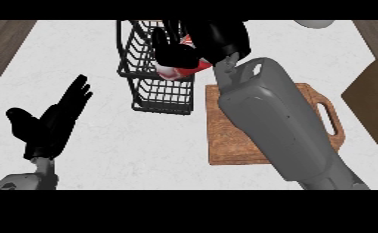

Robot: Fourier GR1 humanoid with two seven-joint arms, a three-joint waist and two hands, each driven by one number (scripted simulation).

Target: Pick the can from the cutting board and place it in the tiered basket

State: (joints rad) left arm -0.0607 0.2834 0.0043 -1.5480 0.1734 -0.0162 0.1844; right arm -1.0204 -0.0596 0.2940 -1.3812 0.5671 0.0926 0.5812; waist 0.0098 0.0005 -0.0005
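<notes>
The red and white can [177, 70] is at the upper centre of the frame, just over the tiered basket [130, 72], with the right hand [212, 39] curled around it from above. Its long axis is mostly hidden. The left hand [52, 122] rests open at the lower left, well apart.

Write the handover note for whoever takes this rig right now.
Right hand: curled round the can, over the tiered basket; whether the can already rests inside cannot be told.
Left hand: open, resting at the left, holding nothing.
Cutting board: at the right, partly under the right forearm, no can on it.
Done: can is off the board and at the basket.
Left: set it in, let go, pull the hand clear.
</notes>
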